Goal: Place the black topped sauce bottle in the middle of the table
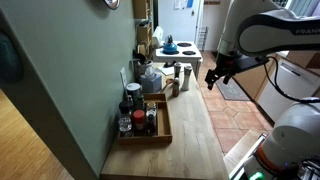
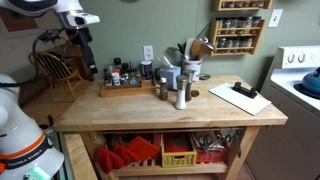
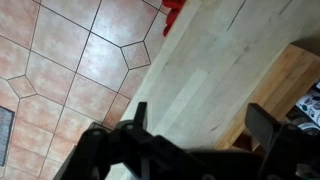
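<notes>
The table point(image 1: 190, 130) is a long pale wooden countertop, seen in both exterior views point(image 2: 190, 112) and in the wrist view point(image 3: 190, 70). A dark-wood tray point(image 1: 160, 135) by the wall holds several sauce bottles and jars. One dark-capped bottle point(image 1: 131, 96) stands at its far end, and the bottles also show in an exterior view point(image 2: 117, 72). My gripper point(image 1: 213, 78) hangs open and empty in the air beside the table's outer edge, apart from the tray. It also shows in an exterior view point(image 2: 88, 66). In the wrist view its fingers point(image 3: 200, 125) are spread over bare wood, with the tray's corner point(image 3: 295, 80) at the right.
Pepper mills point(image 2: 181, 94), small jars and a utensil holder point(image 2: 190, 62) stand mid-table. A white board point(image 2: 240, 97) lies at the far end. A spice rack point(image 2: 241, 25) hangs on the wall. A stove point(image 2: 300, 85) stands beyond the table and tiled floor point(image 3: 60, 80) lies alongside it.
</notes>
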